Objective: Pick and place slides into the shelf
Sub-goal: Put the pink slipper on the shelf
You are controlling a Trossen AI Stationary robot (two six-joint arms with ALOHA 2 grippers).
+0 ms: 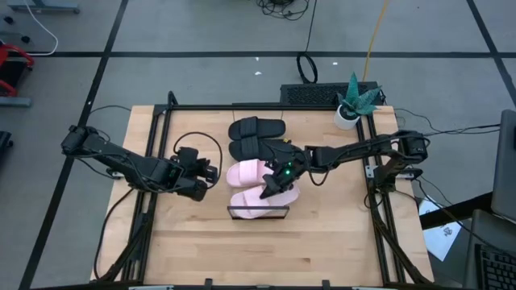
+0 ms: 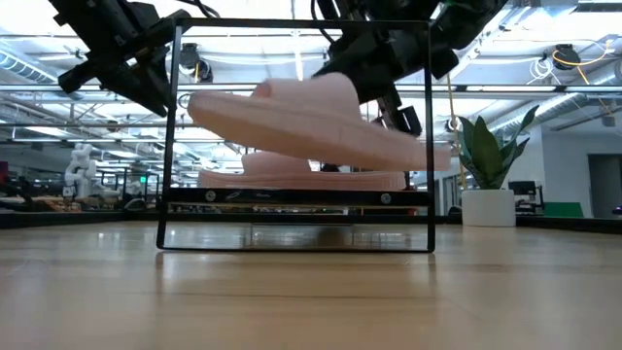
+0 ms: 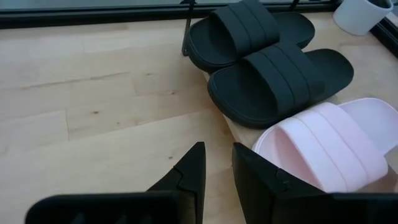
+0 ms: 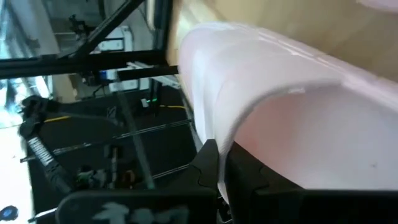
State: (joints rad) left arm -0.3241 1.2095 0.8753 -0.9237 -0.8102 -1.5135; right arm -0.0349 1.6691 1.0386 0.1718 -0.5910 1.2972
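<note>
At frame centre the right gripper [image 1: 276,182], fingers clamped on a pink slide [image 2: 311,122], is holding it tilted above the shelf [image 1: 258,213], needing levelling and lowering beside the other pink slide [image 1: 246,171], while the left gripper [image 1: 208,174] is waiting slightly open, centre-left.

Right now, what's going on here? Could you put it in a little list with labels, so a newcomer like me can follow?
Setting: wooden table with a potted plant at a far corner
Black slides: two lying side by side on the shelf
Pink slides: one lying next to the black pair; the other lifted and tilted
Right gripper: shut on the lifted pink slide's strap
Left gripper: beside the slides, holding nothing
</note>
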